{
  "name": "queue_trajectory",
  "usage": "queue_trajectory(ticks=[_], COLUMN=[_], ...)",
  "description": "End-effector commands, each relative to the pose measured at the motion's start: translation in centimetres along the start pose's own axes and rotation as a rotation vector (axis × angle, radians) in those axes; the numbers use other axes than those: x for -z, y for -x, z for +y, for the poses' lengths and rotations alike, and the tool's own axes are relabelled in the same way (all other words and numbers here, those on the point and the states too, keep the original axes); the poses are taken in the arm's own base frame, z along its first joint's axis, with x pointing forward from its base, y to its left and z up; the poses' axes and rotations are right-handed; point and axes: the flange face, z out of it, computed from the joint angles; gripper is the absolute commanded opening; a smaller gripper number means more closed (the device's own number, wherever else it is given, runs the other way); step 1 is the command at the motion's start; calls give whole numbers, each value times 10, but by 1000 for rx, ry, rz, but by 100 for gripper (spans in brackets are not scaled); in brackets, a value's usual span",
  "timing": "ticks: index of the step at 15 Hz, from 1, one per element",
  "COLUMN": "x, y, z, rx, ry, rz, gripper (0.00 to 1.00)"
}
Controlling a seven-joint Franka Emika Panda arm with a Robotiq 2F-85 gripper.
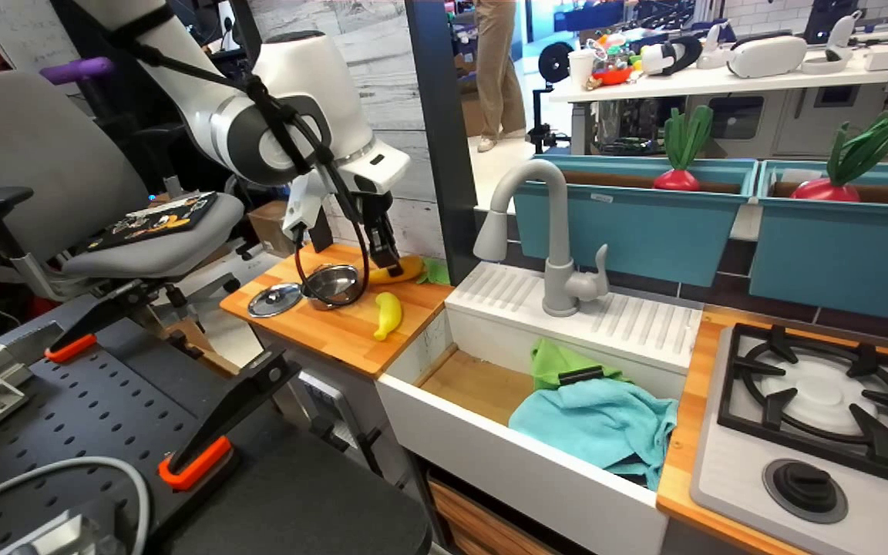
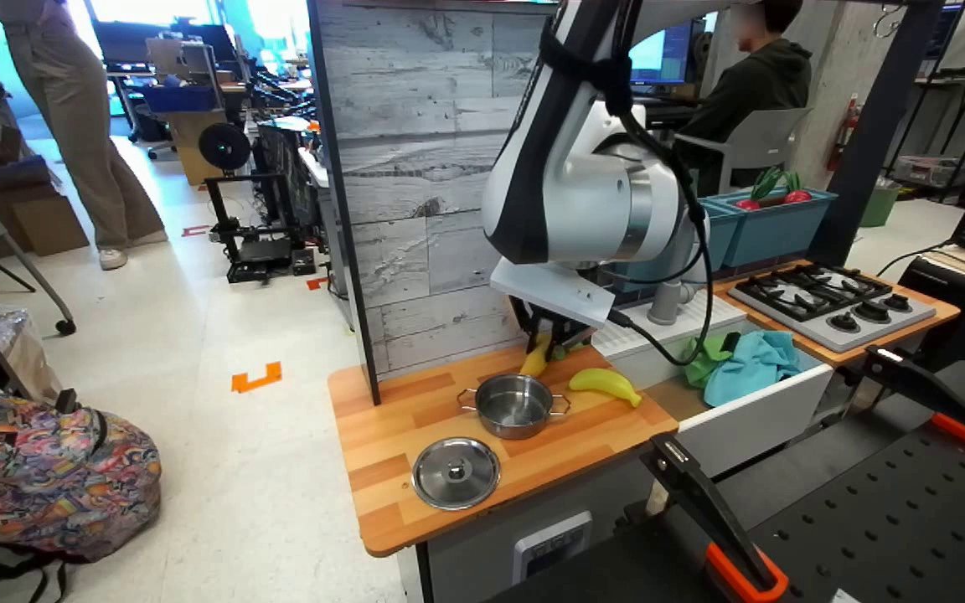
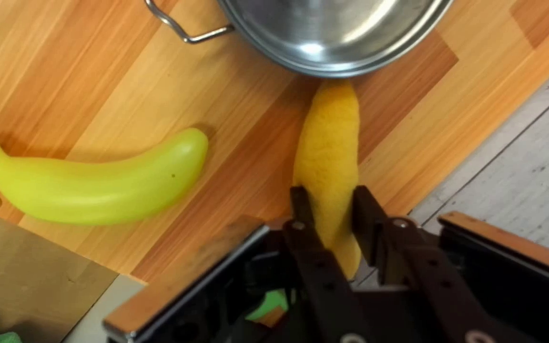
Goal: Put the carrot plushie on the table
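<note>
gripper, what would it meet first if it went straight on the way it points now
Most likely the table: the gripper points down at it, with the carrot plushie between its jaws. Whether there is any gap below is unclear.

Robot arm (image 1: 182, 92), white and dark grey, sloping down from the upper left in an exterior view to a rounded joint housing (image 1: 247, 146). To the right of the housing, the wrist (image 1: 373, 166) is turned so that its tool end faces downward. In the wrist view, the gripper (image 3: 330, 193) extends in from the lower edge; its two dark fingers (image 3: 369, 221) stand nearly parallel and close together, a narrow gap separating the tips.
</note>
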Motion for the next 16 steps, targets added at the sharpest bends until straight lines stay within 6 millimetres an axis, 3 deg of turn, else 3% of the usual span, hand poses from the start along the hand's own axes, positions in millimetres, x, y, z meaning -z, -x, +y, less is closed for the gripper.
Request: queue_trajectory(ticks=[1, 7, 12, 16], x=[-5, 8, 43, 75], y=[-6, 10, 47, 93], z=[-4, -8, -15, -15], rx=[23, 97, 229, 383], ry=[-3, 3, -9, 5], rz=[-40, -34, 4, -47], gripper=[45, 98, 100, 100])
